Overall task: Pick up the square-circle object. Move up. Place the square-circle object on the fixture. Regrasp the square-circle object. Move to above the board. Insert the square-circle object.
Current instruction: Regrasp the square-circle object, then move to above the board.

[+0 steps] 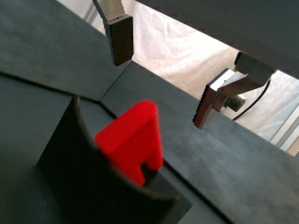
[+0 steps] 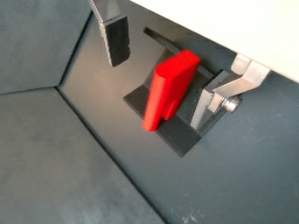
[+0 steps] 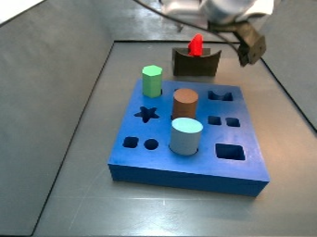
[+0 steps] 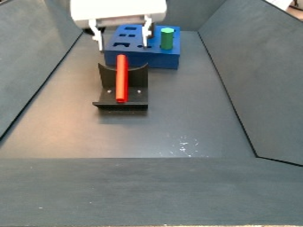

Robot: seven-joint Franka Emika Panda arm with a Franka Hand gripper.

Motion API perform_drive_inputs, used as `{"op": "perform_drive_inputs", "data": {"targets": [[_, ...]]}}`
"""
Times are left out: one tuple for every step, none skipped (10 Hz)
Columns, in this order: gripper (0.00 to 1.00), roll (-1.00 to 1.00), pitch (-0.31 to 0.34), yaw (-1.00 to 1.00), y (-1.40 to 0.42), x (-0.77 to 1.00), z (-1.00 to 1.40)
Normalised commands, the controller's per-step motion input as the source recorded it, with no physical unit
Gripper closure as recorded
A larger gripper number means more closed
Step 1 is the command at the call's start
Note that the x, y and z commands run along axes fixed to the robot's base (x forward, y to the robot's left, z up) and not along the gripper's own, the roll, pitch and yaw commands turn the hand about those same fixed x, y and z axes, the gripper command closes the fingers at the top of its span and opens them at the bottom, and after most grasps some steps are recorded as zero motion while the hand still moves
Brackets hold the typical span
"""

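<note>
Wrist views: the small bright red plastic square-circle object [image 2: 172,87] stands in the dark olive-brown notched fixture [image 2: 176,131], between the silver plate fingers [image 2: 115,35] and apart from both; hand [image 1: 163,74] spread open, gripping nothing.

Side view, front: hand [image 4: 119,35] hangs just above the fixture [image 4: 122,96]; the red piece [image 4: 120,74] rises with its long axis upright, leaning slightly.

Side view, board: the thick blue rectangular board [image 3: 192,139] lies on the grey surface [image 3: 74,139], just before the fixture [image 3: 195,63]; red tip [image 3: 196,43] points up.
</note>
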Motion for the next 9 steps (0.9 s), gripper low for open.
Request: {"op": "perform_drive_inputs", "data": {"targets": [[0.00, 0.08, -0.075, 0.00, 0.03, 0.11, -1.00], [0.00, 0.08, -0.059, -0.01, 0.03, 0.11, -0.95], [0.00, 0.07, -0.047, -0.01, 0.02, 0.10, -0.81], [0.00, 0.07, -0.036, -0.02, 0.01, 0.08, -0.66], [0.00, 0.07, -0.034, -0.01, 0.01, 0.07, -0.47], [0.00, 0.06, -0.033, 0.00, 0.01, 0.07, -0.33], [0.00, 0.06, -0.035, 0.00, 0.00, 0.06, -0.22], [1.00, 0.00, 0.000, 0.00, 0.00, 0.00, 0.00], [1.00, 0.13, 0.200, 0.35, 0.24, -0.03, 1.00]]}}
